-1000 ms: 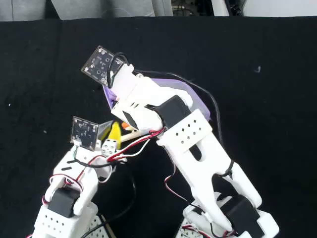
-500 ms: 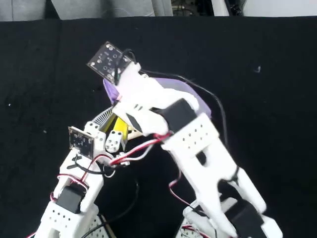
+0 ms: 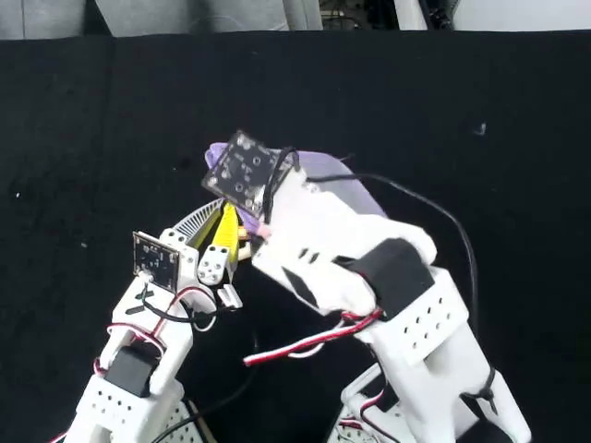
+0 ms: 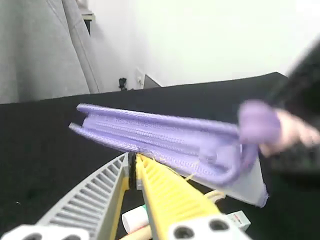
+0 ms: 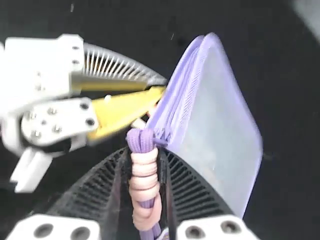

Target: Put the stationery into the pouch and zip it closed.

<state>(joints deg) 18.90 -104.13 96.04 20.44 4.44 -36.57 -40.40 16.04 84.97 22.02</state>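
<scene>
Sliding from 10 o'clock toward centre, the right gripper (image 5: 144, 152) ran along the pouch (image 5: 220, 125) — clamped on the zip pull (image 5: 141, 140). Left gripper (image 4: 134, 161) pinched its 9 o'clock end — pouch mid-table, long axis 10 to 4 o'clock.

**Two white arms, black servos, loose wiring**

Both arms are white plastic shells with black servo blocks at the joints. The left arm (image 3: 125, 374) trails red, white and black wires and carries a dark square camera board (image 3: 155, 257). The left gripper (image 4: 133, 159) pairs a yellow ribbed finger with a grey one. The right arm (image 3: 323, 235) has a plate of round holes, a black cable and, on the right gripper (image 5: 145, 145), black ribbed fingers (image 5: 195, 185).
</scene>
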